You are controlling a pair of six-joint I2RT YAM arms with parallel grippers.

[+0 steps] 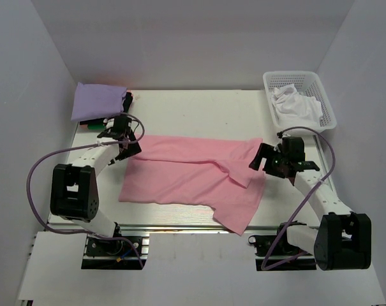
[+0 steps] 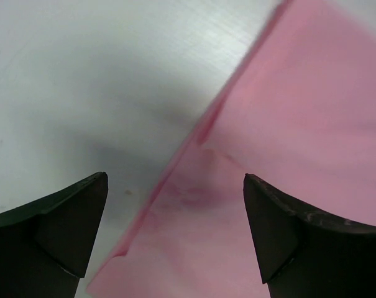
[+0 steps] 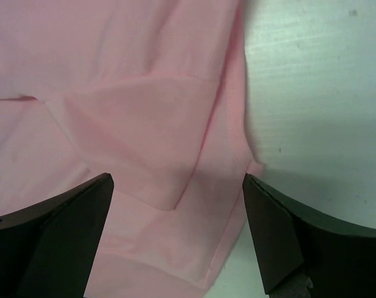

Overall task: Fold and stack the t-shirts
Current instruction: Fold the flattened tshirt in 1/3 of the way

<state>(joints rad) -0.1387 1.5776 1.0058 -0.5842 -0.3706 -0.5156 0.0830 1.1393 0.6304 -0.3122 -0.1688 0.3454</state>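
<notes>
Two grippers are in your view, both with jaws spread wide and gripping nothing. Locate the left gripper [image 2: 175, 186] at the left edge of the one pink t-shirt [image 1: 193, 175], which lies flat across the centre of the table [image 1: 199, 108]. The right gripper [image 3: 178, 183] hangs over its right edge. One lavender t-shirt [image 1: 97, 101] lies folded at upper left. One white basket [image 1: 295, 74] at upper right holds white cloth [image 1: 295, 107].
</notes>
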